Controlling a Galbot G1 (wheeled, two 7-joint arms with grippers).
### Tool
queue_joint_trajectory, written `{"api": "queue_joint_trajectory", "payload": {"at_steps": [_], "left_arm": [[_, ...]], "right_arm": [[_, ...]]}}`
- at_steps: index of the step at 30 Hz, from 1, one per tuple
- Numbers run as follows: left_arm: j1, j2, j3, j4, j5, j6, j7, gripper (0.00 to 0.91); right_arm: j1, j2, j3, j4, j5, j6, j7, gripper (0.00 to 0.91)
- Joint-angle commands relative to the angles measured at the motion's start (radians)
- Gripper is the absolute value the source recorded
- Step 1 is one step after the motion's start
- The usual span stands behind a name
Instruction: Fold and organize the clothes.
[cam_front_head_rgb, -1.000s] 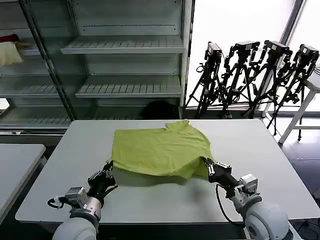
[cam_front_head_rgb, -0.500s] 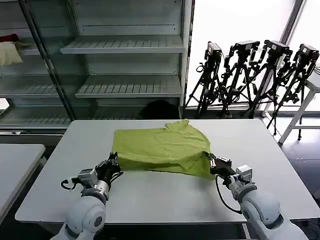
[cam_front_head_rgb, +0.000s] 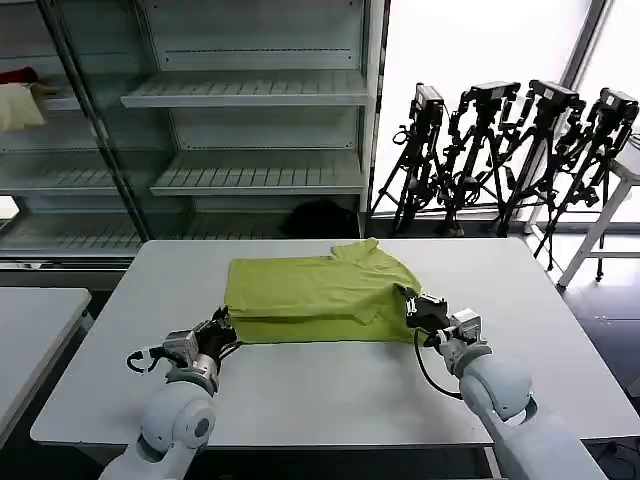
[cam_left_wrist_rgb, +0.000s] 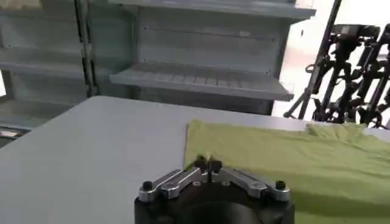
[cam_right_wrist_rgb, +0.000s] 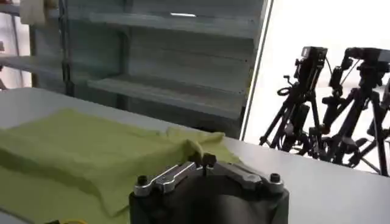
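Both end effectors pinch the shirt's (cam_front_head_rgb: 318, 290) near corners.

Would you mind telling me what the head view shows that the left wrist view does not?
Head view alone: the right end effector shut on the shirt's near right edge, and the cream and red cloth bundle on a shelf. Left wrist view alone: the left end effector close up, pinching the hem. Both: the lime-green short-sleeved shirt on the white table.

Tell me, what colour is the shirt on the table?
Plain lime green shirt, no print; the head view shows it best.
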Motion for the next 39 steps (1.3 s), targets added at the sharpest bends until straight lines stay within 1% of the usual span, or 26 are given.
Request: {"api": "queue_joint_trajectory", "payload": {"at_steps": [1,2,6,13,18,20,23,25,30,39], "left_arm": [[-0.038,0.000,0.010,0.041,0.002,0.001,-0.003,0.000],[-0.042,0.001,0.013,0.046,0.002,-0.001,-0.002,0.010],[-0.066,-0.002,0.025,0.065,0.004,-0.002,-0.001,0.000],[-0.095,-0.011,0.037,0.109,0.020,-0.006,0.008,0.010],[-0.095,-0.008,0.039,0.111,0.030,-0.009,0.043,0.010],[-0.094,-0.005,0.039,0.112,0.039,-0.017,0.058,0.010],[-0.089,-0.001,0.036,0.113,0.050,-0.026,0.074,0.010],[-0.084,0.002,0.035,0.111,0.051,-0.027,0.079,0.020],[-0.078,0.006,0.031,0.109,0.052,-0.028,0.082,0.010],[-0.012,0.033,0.019,0.072,0.103,-0.001,0.116,0.020]], "right_arm": [[0.034,0.011,-0.019,-0.040,-0.023,0.008,0.000,0.000],[0.040,0.011,-0.019,-0.050,-0.027,0.012,-0.002,0.000],[0.062,0.018,-0.028,-0.084,-0.036,0.028,-0.006,0.000],[0.100,0.046,-0.057,-0.126,-0.060,0.034,-0.006,0.000],[0.094,0.050,-0.058,-0.136,-0.063,0.041,-0.006,0.000],[0.083,0.046,-0.053,-0.129,-0.062,0.042,-0.004,0.000],[0.038,0.037,-0.028,-0.086,-0.058,0.039,0.015,0.000],[-0.011,0.022,-0.011,-0.045,-0.055,0.043,0.018,0.000],[-0.082,-0.004,0.015,0.012,-0.048,0.053,0.020,0.000],[-0.160,-0.027,0.035,0.063,-0.030,0.055,0.030,0.000]]}}
